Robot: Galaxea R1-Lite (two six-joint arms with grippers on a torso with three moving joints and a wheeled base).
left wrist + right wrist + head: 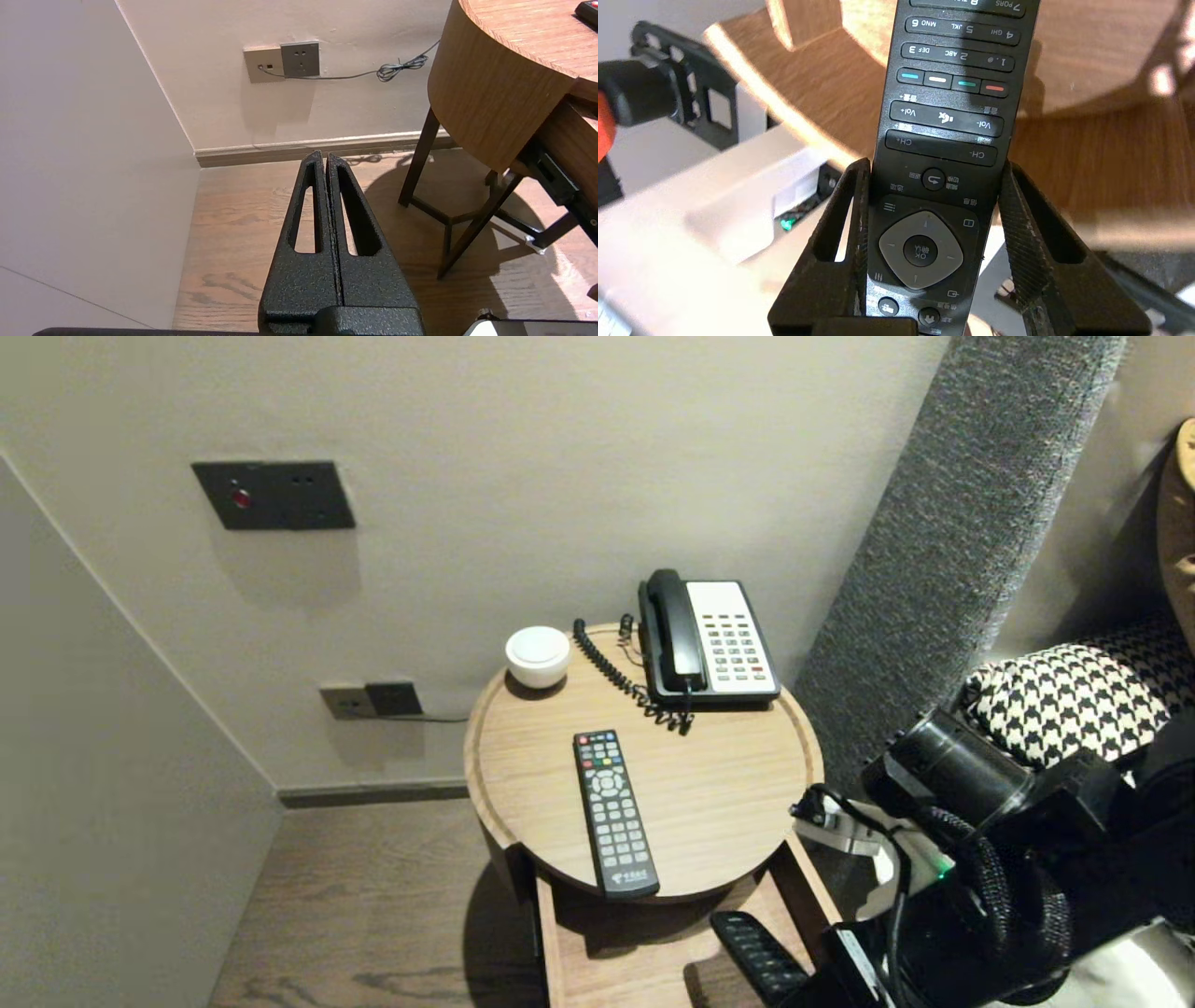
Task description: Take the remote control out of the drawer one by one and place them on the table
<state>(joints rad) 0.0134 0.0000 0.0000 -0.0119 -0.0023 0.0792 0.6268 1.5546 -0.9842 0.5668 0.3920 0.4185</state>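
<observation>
Item: dark remote [941, 140], held. We find it over the open drawer [597, 971] under the front edge of the round wooden counter [719, 793]. We cannot tell if it touches the drawer floor.

- Its long axis runs straight out along the fingers. The number-key end reaches past the fingertips, slanting toward the counter, and the OK-pad end sits back between them. The key face is up.
- Right arm: it enters low from the robot's right, with the wrist beside the drawer's right wall and the forearm angled in toward the drawer.
- Right tool [934, 164]: half spread, with one finger on each long edge of the dark remote, pinching it.
- Left tool [324, 158]: parked low beside the counter, above the wooden floor [233, 224]. Its fingers are pressed together and hold nothing.
- On the counter:
  - a second remote [614, 814], lying lengthwise with its near end at the front edge
  - a corded telephone [711, 639] at the back
  - a white round puck [538, 656] left of the telephone
</observation>
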